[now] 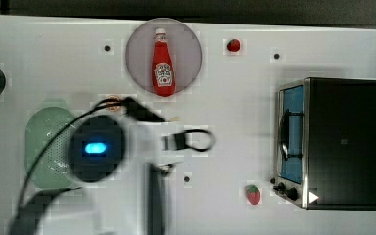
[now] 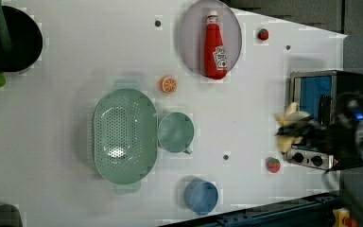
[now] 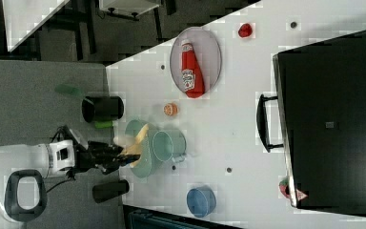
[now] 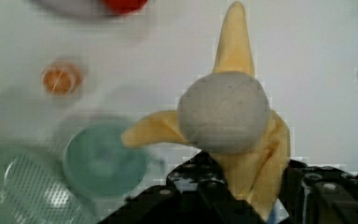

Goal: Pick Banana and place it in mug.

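Nearest the wrist camera was a half-peeled yellow toy banana point(image 4: 242, 135) with a round grey tip and splayed peel flaps, clamped between the black fingers point(image 4: 205, 186) of the gripper point(image 4: 249, 186), which stood part-way closed around its lower end. In the right view the white arm point(image 3: 28, 160) reached level from beyond the table edge, its black gripper point(image 3: 116, 157) carrying the banana point(image 3: 138, 139) high above the table, away from the oval, perforated pale green colander point(image 3: 145, 167). In the left view the gripper point(image 2: 305, 132) and banana point(image 2: 288, 127) appeared in front of the black and silver toaster oven point(image 2: 326, 94).

On the white table point(image 2: 99, 42), the small pale mint-green round mug point(image 2: 176, 132) sat upright and touching the colander's point(image 2: 123, 135) side, its short handle toward the left view's bottom. Its mouth was empty. A blue round cup point(image 2: 201, 196) stood near the table's edge at the left view's bottom, well apart from the mug. An orange slice point(image 2: 168, 84) lay near the colander's other end, and beyond it a red ketchup bottle point(image 2: 216, 47) lay flat on a grey round plate point(image 2: 189, 33). One red strawberry point(image 2: 263, 34) lay by the far edge, another point(image 2: 273, 165) just beside the oven's knobs. Bare tabletop stretched between the mug and the oven, marked by a few small dark holes. A black pot point(image 2: 9, 40) sat at the left view's top left corner.
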Controlling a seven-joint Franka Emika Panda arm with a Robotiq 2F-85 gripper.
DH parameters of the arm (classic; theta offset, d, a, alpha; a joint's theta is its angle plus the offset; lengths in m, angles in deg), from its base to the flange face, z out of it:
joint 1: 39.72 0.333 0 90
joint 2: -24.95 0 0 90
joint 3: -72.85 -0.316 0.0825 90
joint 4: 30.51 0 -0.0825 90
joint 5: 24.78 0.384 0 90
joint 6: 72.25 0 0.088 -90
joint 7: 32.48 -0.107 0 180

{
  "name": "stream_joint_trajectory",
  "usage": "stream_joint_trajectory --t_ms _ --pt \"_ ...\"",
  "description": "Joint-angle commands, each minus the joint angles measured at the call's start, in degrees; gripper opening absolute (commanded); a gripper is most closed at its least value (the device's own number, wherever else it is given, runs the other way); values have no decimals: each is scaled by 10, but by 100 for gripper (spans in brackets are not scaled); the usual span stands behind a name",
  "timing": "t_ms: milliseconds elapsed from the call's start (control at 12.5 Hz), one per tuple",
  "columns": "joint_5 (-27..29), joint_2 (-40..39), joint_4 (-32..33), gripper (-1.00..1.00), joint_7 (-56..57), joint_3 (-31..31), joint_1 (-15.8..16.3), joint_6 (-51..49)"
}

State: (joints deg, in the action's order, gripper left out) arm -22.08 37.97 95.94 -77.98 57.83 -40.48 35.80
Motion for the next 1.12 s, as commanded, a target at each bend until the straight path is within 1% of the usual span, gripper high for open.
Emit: stream_joint_trajectory --t_ms 80,480,800,960,1120 --pt "42 -19 -8 -26 -125 -50 23 4" --pt "47 -115 -6 -26 -235 -119 24 128" --pt "42 -196 4 -26 -294 -142 24 214" --pt "20 -227 20 -26 -294 -141 24 274" --pt "-16 -248 39 -26 -295 -135 24 314"
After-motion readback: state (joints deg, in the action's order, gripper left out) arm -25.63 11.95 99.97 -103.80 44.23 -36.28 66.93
